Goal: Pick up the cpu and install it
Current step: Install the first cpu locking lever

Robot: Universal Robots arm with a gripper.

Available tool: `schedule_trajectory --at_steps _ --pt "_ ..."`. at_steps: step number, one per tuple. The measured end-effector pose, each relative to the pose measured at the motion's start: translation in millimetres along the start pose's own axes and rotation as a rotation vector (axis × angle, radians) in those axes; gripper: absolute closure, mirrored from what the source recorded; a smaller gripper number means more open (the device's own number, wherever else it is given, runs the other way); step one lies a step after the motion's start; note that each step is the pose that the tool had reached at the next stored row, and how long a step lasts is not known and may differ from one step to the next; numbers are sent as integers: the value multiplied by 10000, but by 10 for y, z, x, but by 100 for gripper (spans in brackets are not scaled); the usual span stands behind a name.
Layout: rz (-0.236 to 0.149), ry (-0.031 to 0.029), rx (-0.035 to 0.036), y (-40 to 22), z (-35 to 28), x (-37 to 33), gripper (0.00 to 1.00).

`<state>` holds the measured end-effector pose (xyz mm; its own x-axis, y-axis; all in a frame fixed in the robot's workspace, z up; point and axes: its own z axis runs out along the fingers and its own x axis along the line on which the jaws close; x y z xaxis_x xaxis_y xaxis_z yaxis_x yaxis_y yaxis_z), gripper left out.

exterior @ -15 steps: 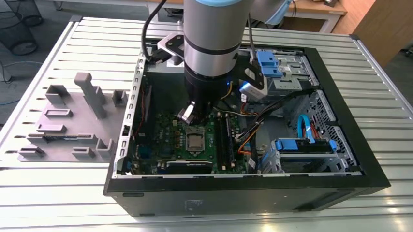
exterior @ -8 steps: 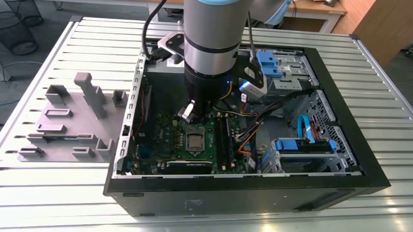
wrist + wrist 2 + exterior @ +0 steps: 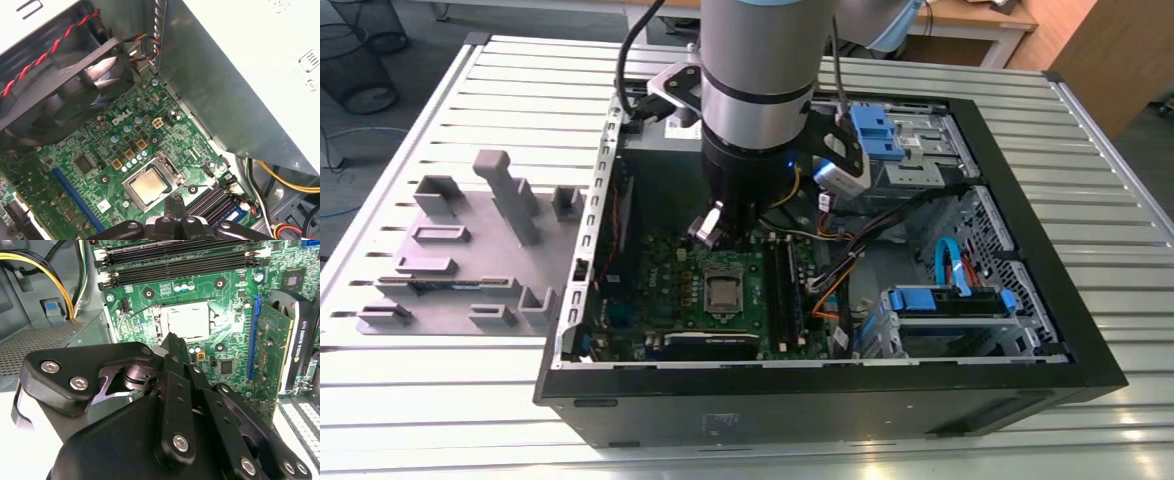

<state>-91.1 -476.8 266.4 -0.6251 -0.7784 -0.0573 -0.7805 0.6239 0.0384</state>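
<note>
Silver cpu (image 3: 148,186) sits in mobo socket; claw (image 3: 176,204) just above, fingers together, empty.

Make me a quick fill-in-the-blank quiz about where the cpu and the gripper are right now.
1. The cpu sits in the ___ on the motherboard.
2. The gripper holds ___.
3. In the exterior view, the grey holder blocks lie on the table to the case's ___.

Missing words: socket; nothing; left
</note>
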Motion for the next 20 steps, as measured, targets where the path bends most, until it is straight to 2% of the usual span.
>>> schedule_trajectory --at_steps 9,20 --pt "0 0 0 49 25 -90 89" --pt "-1 0 0 69 48 -248 89"
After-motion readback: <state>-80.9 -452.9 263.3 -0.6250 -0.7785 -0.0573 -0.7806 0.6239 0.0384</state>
